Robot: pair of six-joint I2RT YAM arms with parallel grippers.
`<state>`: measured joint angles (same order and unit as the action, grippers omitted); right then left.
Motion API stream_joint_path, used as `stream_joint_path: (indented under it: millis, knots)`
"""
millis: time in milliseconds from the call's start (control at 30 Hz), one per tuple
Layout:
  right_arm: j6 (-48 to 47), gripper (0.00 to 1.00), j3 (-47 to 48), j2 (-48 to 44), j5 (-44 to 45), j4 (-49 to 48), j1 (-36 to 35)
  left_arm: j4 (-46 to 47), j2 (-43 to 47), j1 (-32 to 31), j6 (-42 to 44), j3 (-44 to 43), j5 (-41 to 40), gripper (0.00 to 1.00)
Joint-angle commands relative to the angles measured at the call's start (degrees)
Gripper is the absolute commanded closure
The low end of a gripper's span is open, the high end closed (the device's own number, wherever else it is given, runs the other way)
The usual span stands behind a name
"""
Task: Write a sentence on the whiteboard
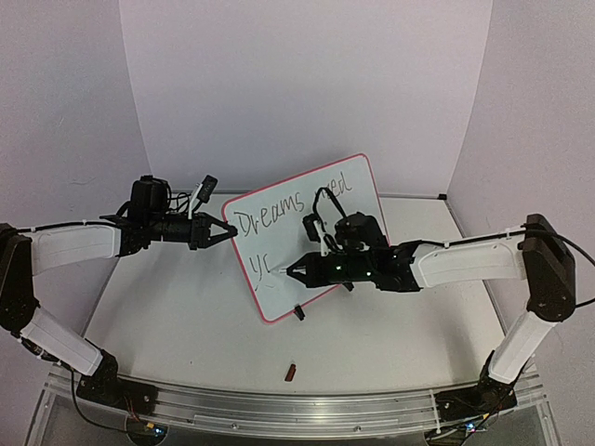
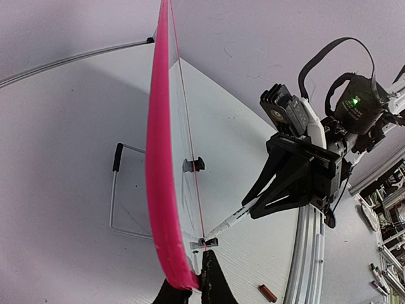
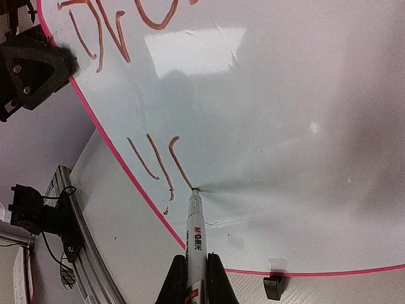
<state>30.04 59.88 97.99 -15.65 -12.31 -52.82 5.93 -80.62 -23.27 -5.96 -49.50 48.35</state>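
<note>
Whiteboard [image 1: 358, 200] edge in left tool [image 1: 226, 232]

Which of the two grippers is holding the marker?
The right gripper, its marker tip touching the whiteboard; the left gripper instead clamps the whiteboard's pink edge.

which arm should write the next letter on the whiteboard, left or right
Right. The right pincer is shut on the marker, whose tip touches the whiteboard beside the last red stroke. The left pincer grips the board's edge, so it is probably best left steadying it.
</note>
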Motion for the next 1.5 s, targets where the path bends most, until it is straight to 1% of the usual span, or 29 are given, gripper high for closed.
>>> stream_joint_path:
  millis: [0, 267, 500, 633, 800, 1167, 1467]
  knots:
    - [-0.8, 1.0, 3.3, -2.1, 5.3, -0.8, 0.3, -3.5, -0.4, -1.3, 7.0, -0.1, -2.2, 1.0]
    - [-2.1, 1.0, 5.4, -2.1, 6.3, -0.8, 0.3, -3.6, 0.0, -1.4, 7.0, -0.1, -2.3, 1.0]
    - [-2.3, 1.0, 6.0, -1.5, 4.9, -0.8, 0.3, -3.6, -0.3, -1.3, 7.1, 0.0, -2.3, 1.0]
    - [-2.5, 1.0, 4.5, -4.0, 4.0, -0.8, 0.3, -3.6, -0.4, -1.4, 7.1, -0.1, -2.3, 1.0]
    - [-2.3, 1.0, 2.4, -7.1, 4.9, -0.7, 0.3, -3.6, -0.4, -1.3, 7.0, -0.1, -2.2, 1.0]
    - [-2.0, 1.0, 4.0, -2.6, 2.9, -0.7, 0.8, -3.6, -0.4, -1.4, 7.1, -0.1, -2.3, 1.0]
    - [-1.9, 1.0, 4.5, -1.1, 3.2, -0.7, 1.1, -3.6, -0.6, -1.3, 7.1, -0.1, -2.3, 1.0]
